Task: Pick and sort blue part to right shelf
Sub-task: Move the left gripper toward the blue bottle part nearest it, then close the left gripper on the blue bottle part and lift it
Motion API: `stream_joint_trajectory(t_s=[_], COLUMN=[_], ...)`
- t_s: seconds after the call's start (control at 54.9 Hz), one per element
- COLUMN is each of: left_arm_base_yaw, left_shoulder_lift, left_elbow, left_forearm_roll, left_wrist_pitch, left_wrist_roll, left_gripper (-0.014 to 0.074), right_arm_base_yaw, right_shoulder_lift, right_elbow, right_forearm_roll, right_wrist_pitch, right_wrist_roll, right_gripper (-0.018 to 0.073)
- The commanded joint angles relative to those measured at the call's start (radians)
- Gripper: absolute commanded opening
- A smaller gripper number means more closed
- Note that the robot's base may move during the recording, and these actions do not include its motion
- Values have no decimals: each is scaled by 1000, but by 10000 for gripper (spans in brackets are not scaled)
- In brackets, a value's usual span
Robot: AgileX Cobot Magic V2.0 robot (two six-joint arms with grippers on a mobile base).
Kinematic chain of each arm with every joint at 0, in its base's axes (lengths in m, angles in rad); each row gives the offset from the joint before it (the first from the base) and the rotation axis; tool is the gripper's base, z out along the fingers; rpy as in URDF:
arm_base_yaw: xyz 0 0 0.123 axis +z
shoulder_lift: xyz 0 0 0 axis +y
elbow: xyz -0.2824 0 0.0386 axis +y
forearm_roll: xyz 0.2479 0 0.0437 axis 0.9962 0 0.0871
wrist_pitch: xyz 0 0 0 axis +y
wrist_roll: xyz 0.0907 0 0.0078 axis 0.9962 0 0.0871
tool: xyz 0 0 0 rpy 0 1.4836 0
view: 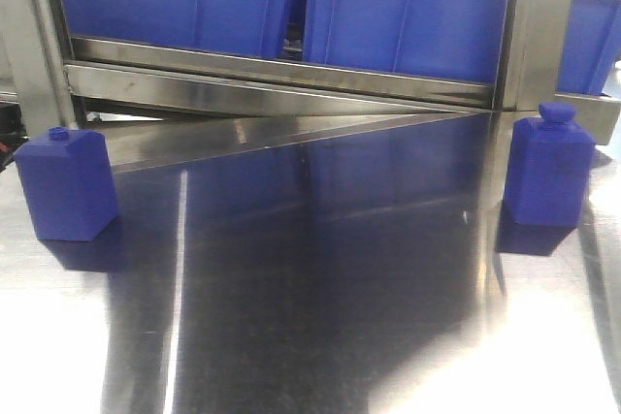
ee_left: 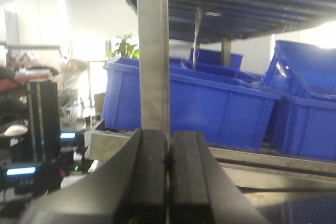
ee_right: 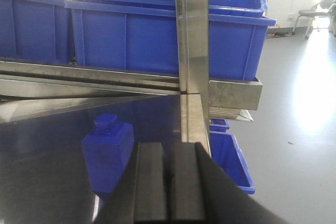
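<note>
The blue part (ee_right: 107,153) stands left of the closed right pincer (ee_right: 168,187).

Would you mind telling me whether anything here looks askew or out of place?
The left blue part and right blue part stand upright on the table. Only one blue bin on the shelf looks tilted.

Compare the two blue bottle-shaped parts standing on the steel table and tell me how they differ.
The left blue part sits at the front view's left side, the right blue part at its right side. The left one looks broader with a small, low cap; the right one narrower with a bigger cap. The left one is turned corner-on, the right one nearly face-on. Both stand upright and share the same blue.
</note>
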Motion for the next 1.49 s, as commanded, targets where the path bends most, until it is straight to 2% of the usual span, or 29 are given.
stream_joint_trajectory(t_s=[0.0, 0.182, 0.291, 0.419, 0.51, 0.583, 0.692, 0.874, 1.002, 1.056, 1.129, 1.184, 1.311, 1.475], left_arm_base_yaw=[4, 4, 4, 4, 4, 4, -22, -145, -237, -270, -309, -320, -322, -322], left_shoulder_lift=[102, 316, 434, 551, 651, 725, 829, 1034, 1184, 1246, 1344, 1399, 1466, 1512], left_elbow=[-155, -371, -428, -470, -507, -539, -581, -682, -769, -807, -872, -911, -952, -958], left_forearm_roll=[-9, -57, -83, -172, -274, -342, -390, -388, -357, -341, -296, -255, -192, -163], left_wrist_pitch=[104, 363, 452, 534, 597, 639, 659, 687, 723, 735, 777, 807, 845, 848], left_wrist_roll=[-2, 0, 5, 95, 156, 208, 285, 287, 281, 255, 161, 91, -5, -32], left_gripper=[169, 360, 461, 534, 580, 594, 593, 594, 593, 593, 593, 593, 591, 591], right_arm_base_yaw=[-3, -3, -3, -3, -3, -3, -3, -3, -3, -3, -3, -3, -3, -3], right_shoulder_lift=[-8, -8, -8, -8, -8, -8, -8, -8, -8, -8, -8, -8, -8, -8], right_elbow=[-7, -7, -7, -7, -7, -7, -7, -7, -7, -7, -7, -7, -7, -7], right_forearm_roll=[2, 2, 2, 2, 2, 2, 2, 2, 2, 2, 2, 2, 2, 2], right_wrist_pitch=[-89, -86, -86, -86, -86, -86, -86, -86, -86, -86, -86, -86, -86, -86], right_wrist_roll=[-11, -11, -11, -11, -11, -11, -11, -11, -11, -11, -11, -11, -11, -11], right_gripper=[58, 58, 58, 58, 58, 58, 58, 58, 58, 58, 58, 58, 58, 58])
